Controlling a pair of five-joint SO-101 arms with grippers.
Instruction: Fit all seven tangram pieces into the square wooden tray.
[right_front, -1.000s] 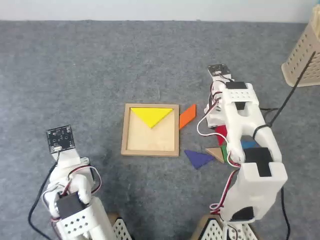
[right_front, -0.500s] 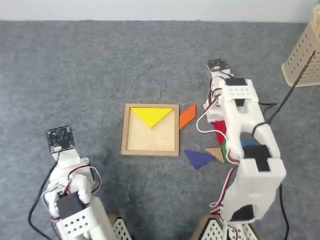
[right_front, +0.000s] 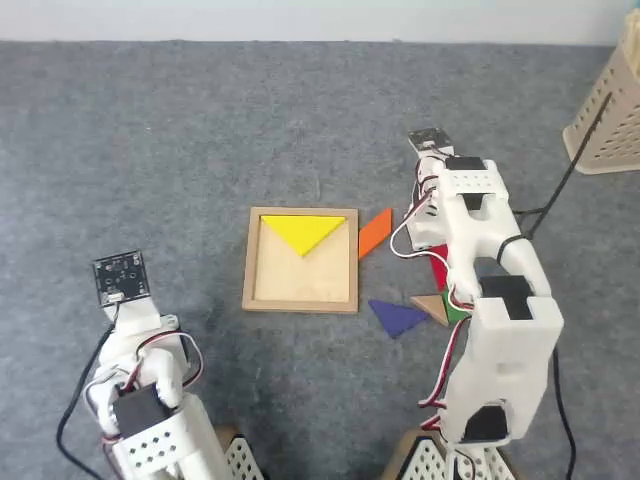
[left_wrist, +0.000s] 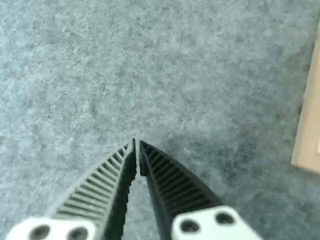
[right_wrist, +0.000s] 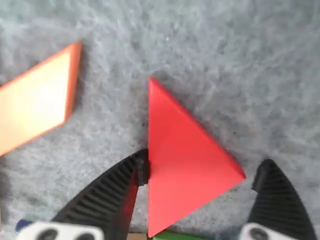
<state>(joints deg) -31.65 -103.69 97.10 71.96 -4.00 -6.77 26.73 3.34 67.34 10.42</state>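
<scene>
Right jaws stand apart, straddling the red triangle (right_wrist: 185, 160) at three o'clock of the wooden tray (right_front: 251, 260); closing off-centre could pivot it away. Left jaws rest together.

Right tool (right_wrist: 203, 169) gapes wide, right arm (right_front: 490, 290) outstretched; left tool (left_wrist: 136, 150) pinched together (left arm (right_front: 140, 385) folded).

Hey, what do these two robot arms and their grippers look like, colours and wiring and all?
Both the left arm and right arm are blocky white plastic with black motors set in. Red, white and black wires loop along the joints. A black square board tops the left wrist. The left gripper and right gripper have black, tapered, ribbed fingers on white mounts.
</scene>
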